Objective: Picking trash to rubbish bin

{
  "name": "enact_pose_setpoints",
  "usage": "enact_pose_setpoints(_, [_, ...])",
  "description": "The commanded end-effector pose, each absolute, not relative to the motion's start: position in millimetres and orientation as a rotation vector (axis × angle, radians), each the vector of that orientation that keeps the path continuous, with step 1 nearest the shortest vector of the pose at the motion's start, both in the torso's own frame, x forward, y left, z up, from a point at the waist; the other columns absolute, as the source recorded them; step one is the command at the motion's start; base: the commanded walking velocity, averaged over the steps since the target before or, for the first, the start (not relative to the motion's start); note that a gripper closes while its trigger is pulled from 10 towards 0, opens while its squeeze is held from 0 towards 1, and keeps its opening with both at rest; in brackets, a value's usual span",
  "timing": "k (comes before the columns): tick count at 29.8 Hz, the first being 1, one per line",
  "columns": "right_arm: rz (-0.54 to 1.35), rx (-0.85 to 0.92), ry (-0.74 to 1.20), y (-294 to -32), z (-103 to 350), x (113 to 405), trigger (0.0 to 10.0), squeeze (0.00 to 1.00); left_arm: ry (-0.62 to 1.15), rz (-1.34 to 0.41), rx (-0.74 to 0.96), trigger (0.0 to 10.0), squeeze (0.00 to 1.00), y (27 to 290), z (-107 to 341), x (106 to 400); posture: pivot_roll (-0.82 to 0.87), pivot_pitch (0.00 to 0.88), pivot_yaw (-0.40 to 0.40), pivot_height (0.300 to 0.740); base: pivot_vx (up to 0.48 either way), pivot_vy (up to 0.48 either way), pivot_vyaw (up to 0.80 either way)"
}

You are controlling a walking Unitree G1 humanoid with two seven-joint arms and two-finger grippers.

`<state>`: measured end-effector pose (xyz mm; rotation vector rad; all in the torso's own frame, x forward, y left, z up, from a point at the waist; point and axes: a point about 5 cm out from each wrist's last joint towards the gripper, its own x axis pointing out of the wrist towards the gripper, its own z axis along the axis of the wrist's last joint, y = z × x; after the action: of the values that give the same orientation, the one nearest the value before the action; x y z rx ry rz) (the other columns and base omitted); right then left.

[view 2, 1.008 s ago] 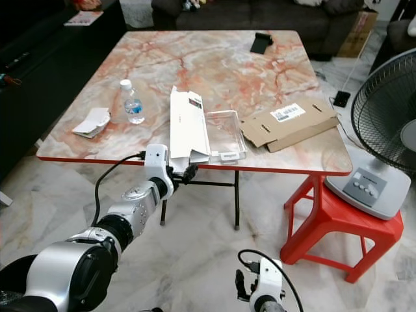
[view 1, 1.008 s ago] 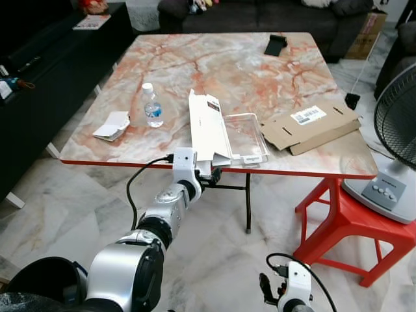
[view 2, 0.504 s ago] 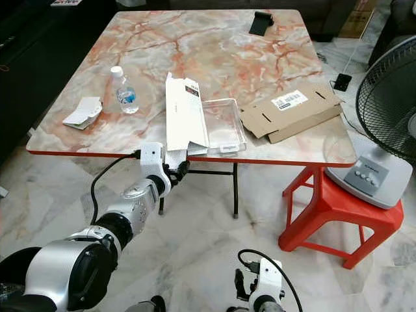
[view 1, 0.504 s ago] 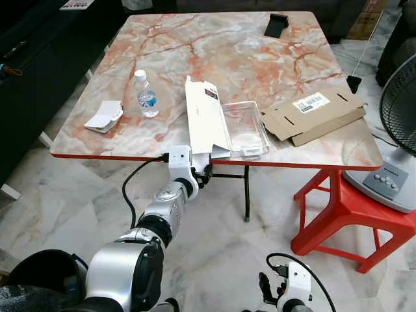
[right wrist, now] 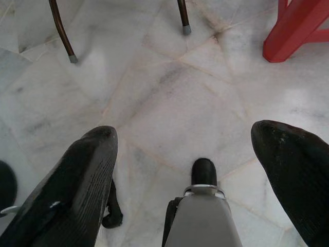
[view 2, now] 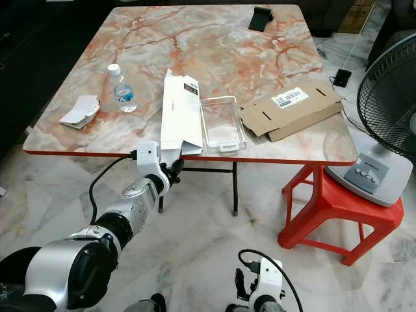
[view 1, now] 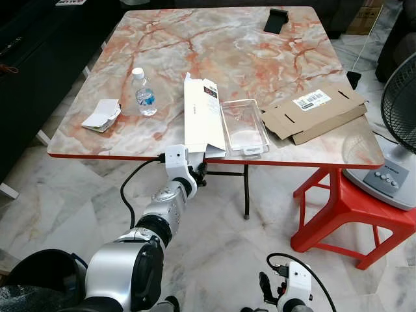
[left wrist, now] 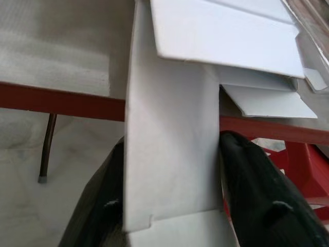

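One white carton (view 1: 199, 116) pinched by left fingers (left wrist: 247, 170).

Bright, even indoor light; sharp frames, soft shadows, slight wide-angle distortion.

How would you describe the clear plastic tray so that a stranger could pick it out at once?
Start at the marble table and go to its near edge. There the clear plastic tray lies flat between the long white box and the flattened brown cardboard. Of these three, it alone is see-through.
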<state>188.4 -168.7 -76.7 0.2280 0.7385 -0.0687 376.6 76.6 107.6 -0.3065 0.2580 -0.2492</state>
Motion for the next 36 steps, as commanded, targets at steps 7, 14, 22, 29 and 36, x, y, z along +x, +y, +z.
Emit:
enact_pose_setpoints(7, [-0.074,0.233,0.757,-166.4,-79.3,184.2,10.0,0.0,0.246,-0.24,-0.315,0.0,0.0,77.8,109.5,377.7,-0.02,0.191,0.046,0.74,0.0,0.0,0.0])
enact_pose_setpoints(14, [-0.072,0.239,0.762,-162.8,-79.9,184.0,10.0,0.0,0.234,-0.23,-0.317,0.0,0.0,81.3,109.6,377.9,-0.01,0.186,0.051,0.74,0.0,0.0,0.0])
enact_pose_setpoints(22, [-0.073,0.242,0.764,-161.6,-79.9,184.3,10.0,0.0,0.224,-0.222,-0.306,0.0,0.0,85.2,109.9,378.4,-0.01,0.179,0.054,0.74,0.0,0.0,0.0])
enact_pose_setpoints(29, [-0.07,0.244,0.756,-160.1,-77.5,190.0,10.0,0.0,0.158,-0.296,-0.039,10.0,0.0,85.6,112.4,377.2,0.0,0.165,0.053,0.74,0.0,0.0,0.0])
enact_pose_setpoints(36, [-0.056,0.247,0.745,-155.1,-74.0,198.0,10.0,0.0,0.093,-0.34,0.154,10.0,0.0,102.9,105.9,371.0,0.03,0.132,0.053,0.74,0.0,0.0,0.0])
